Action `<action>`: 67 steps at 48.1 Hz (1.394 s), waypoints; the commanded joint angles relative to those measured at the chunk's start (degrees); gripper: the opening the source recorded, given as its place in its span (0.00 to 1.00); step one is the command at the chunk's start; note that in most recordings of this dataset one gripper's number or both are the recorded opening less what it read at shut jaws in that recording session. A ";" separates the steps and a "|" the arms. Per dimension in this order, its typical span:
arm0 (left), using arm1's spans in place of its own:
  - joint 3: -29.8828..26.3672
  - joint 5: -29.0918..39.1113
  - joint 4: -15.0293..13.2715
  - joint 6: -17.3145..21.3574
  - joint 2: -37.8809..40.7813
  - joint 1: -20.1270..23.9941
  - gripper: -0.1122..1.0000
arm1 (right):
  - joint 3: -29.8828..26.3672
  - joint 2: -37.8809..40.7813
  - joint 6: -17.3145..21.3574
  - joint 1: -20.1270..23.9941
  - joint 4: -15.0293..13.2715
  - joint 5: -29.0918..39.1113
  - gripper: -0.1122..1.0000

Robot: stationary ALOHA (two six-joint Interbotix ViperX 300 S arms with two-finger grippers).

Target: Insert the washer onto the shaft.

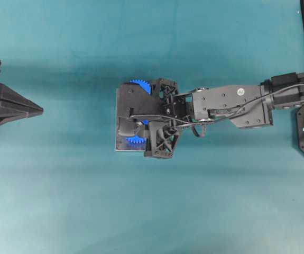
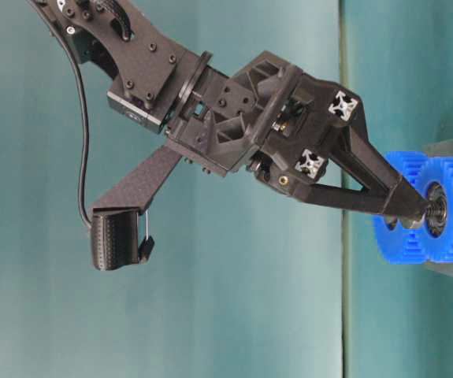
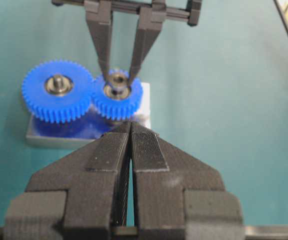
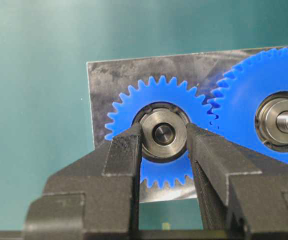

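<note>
Your right gripper pinches the washer by its rim, over the small gear's shaft. It looks stiff, light, slick: keep the edge hold. Left jaws are pressed together.

The washer looked like smooth, dull-shining metal. The gears were glossy blue plastic on a scuffed grey metal plate. The right end effector had matt black ribbed pads.
</note>
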 commanded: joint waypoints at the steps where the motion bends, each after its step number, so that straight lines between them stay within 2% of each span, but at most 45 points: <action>1: -1.05 -0.44 0.09 -0.09 0.18 0.00 0.11 | -1.05 -0.70 -0.53 -0.79 -0.09 -0.09 0.37; 23: -1.05 -0.44 0.09 -0.18 0.18 -0.09 0.11 | -0.88 -0.70 -0.09 -1.32 -0.09 -0.62 0.39; 25: -1.05 -0.44 0.09 -0.18 0.18 -0.09 0.11 | -0.88 -0.70 0.09 -1.32 -0.09 -0.62 0.45; 31: -1.05 -0.44 0.18 -0.18 0.18 0.00 0.11 | -0.88 -0.79 0.00 -1.41 -0.09 -0.62 0.77; 33: -1.05 -0.44 0.09 -0.18 0.09 -0.09 0.11 | -0.88 -0.97 0.00 -1.32 -0.09 -0.62 0.82; 47: -1.05 -0.44 0.18 -0.18 0.00 -0.62 0.11 | 0.26 -4.04 -0.09 -1.23 -0.09 -0.44 0.80; 67: -0.44 -0.44 0.09 0.00 -0.18 -1.14 0.11 | 9.76 -15.82 0.00 -1.76 -0.09 -4.31 0.79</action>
